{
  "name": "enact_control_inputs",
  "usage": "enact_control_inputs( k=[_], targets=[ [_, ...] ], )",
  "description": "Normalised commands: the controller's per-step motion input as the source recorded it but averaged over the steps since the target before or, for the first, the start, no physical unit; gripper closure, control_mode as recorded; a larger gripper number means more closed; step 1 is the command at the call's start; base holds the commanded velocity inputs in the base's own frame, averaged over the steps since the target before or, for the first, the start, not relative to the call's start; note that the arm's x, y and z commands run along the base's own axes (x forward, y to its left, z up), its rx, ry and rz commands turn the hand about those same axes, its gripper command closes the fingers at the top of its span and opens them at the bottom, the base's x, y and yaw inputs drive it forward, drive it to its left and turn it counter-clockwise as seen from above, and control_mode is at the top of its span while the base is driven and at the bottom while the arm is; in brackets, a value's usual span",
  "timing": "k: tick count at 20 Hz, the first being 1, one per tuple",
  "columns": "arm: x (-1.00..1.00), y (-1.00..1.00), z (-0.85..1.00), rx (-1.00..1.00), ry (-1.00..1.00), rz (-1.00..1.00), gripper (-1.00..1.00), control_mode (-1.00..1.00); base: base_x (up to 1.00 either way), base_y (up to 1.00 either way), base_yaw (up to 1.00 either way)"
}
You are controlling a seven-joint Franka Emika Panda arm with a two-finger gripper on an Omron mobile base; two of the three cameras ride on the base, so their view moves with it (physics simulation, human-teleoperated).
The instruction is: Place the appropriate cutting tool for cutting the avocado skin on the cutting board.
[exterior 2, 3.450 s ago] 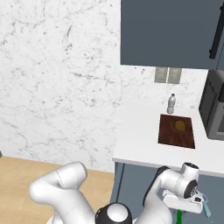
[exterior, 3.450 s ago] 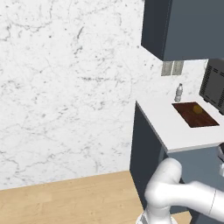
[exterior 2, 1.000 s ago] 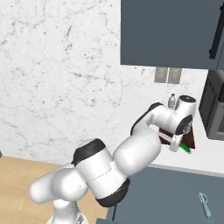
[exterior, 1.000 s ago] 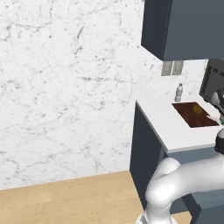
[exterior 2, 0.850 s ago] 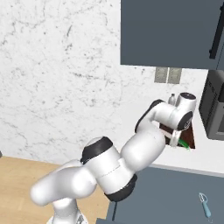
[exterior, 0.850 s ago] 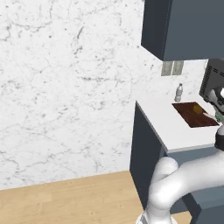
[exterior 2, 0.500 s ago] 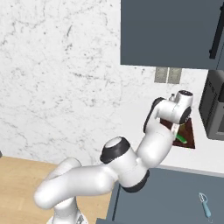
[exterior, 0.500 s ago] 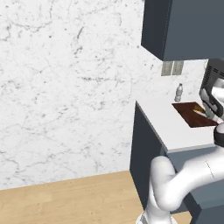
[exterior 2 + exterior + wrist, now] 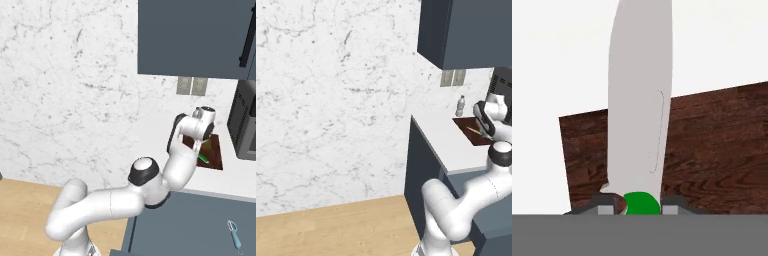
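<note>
My gripper (image 9: 641, 204) is shut on the bright green handle of the cutting tool (image 9: 642, 100), whose pale blade points away from the hand. The blade hangs over the near left corner of the dark reddish-brown cutting board (image 9: 712, 150). In the right base view the gripper (image 9: 201, 153) points down at the cutting board (image 9: 214, 150), with the cutting tool's green handle (image 9: 203, 159) just above the wood. From the left base camera the gripper (image 9: 484, 130) hovers over the cutting board (image 9: 468, 124). The avocado is hidden.
A small clear bottle (image 9: 460, 106) stands on the white counter (image 9: 443, 137) behind the board, near wall outlets (image 9: 191, 85). A dark microwave (image 9: 244, 125) sits right of the board. Dark cabinets (image 9: 195, 35) hang overhead. A light blue utensil (image 9: 233, 235) lies low at the right.
The arm has swung up from low in front of the counter, carrying the green-handled knife. Over the last second it moved farther over the board.
</note>
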Motion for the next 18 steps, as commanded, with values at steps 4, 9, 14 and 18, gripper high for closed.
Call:
enact_control_inputs(
  k=[4,9,14,18],
  targets=[
    [-0.04,0.25,-0.36,0.0,-0.06,0.03,-1.0,-1.0,0.0,0.0,0.0],
    [-0.39,0.48,0.01,0.0,-0.07,0.01,-1.0,-1.0,0.0,0.0,0.0],
    [-0.56,0.85,0.14,-0.09,-0.18,0.03,-1.0,-1.0,0.0,0.0,0.0],
    [-0.58,0.99,0.02,-0.13,-0.2,0.08,-1.0,-1.0,0.0,0.0,0.0]
  ],
)
